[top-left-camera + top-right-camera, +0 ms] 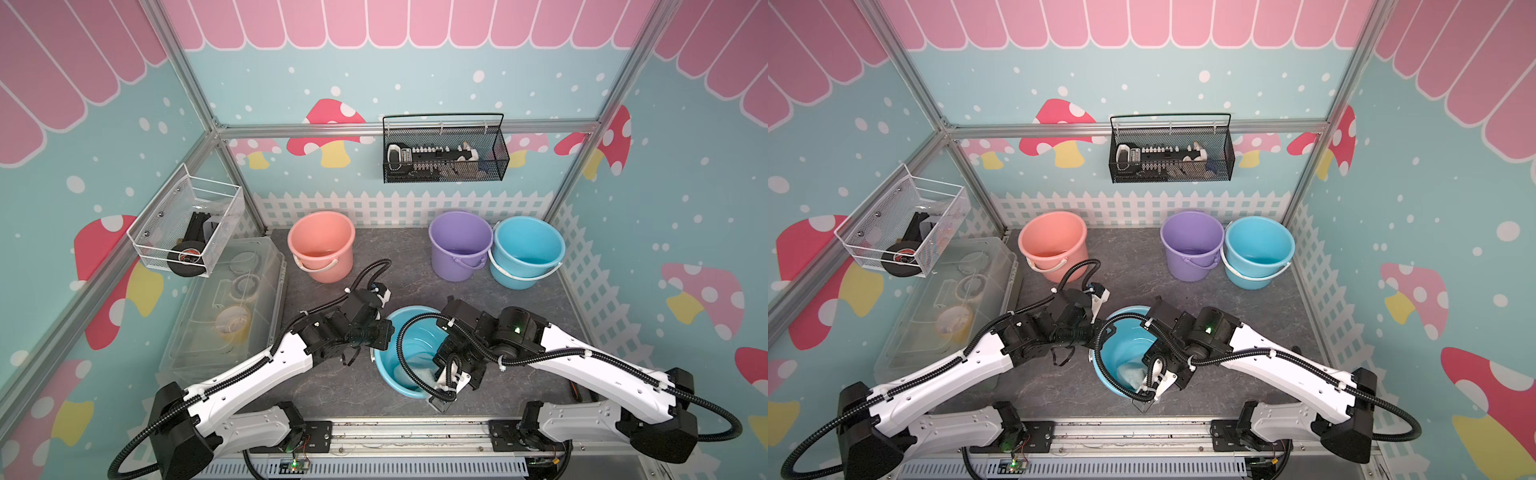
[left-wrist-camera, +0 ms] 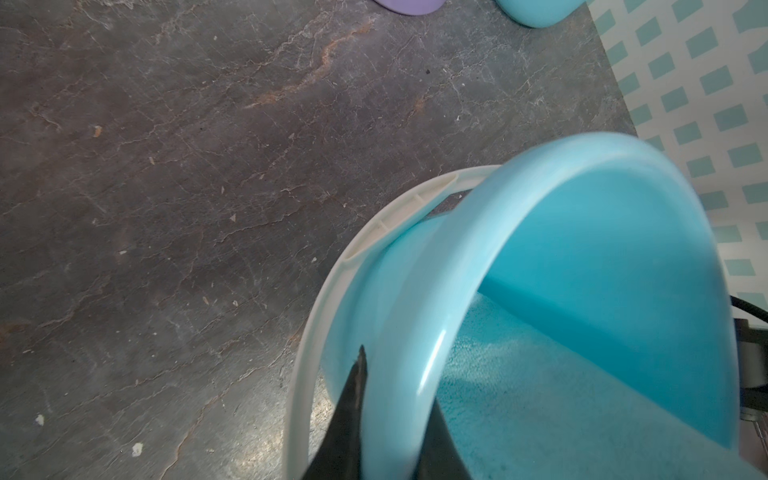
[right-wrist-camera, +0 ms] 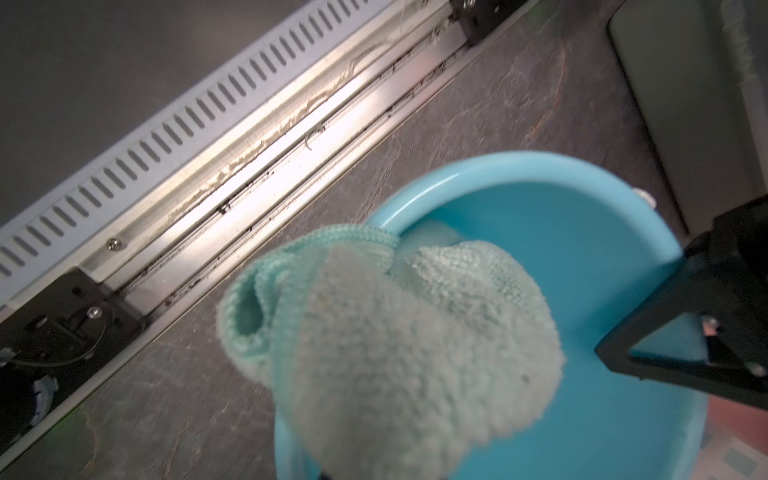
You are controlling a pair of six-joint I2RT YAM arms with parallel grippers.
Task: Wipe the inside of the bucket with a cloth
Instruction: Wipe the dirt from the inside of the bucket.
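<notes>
A light blue bucket [image 1: 415, 334] [image 1: 1121, 345] with a white handle [image 2: 395, 216] stands at the front middle of the grey table. My left gripper [image 1: 385, 330] [image 2: 399, 395] is shut on its rim [image 2: 582, 153], one black finger [image 2: 357, 407] outside the wall and one inside. My right gripper [image 1: 438, 368] [image 1: 1152, 370] is above the bucket, shut on the pale aqua cloth [image 3: 395, 353]. The bunched cloth hides its fingertips in the right wrist view. The cloth [image 1: 413, 376] [image 2: 519, 395] hangs at the bucket's mouth.
At the back stand a pink bucket [image 1: 322, 245], a purple bucket [image 1: 459, 245] and a second blue bucket [image 1: 525, 249]. A clear plastic box [image 1: 232, 307] sits at the left, a white wire basket [image 1: 187, 224] above it. A metal rail [image 1: 407, 436] runs along the front edge.
</notes>
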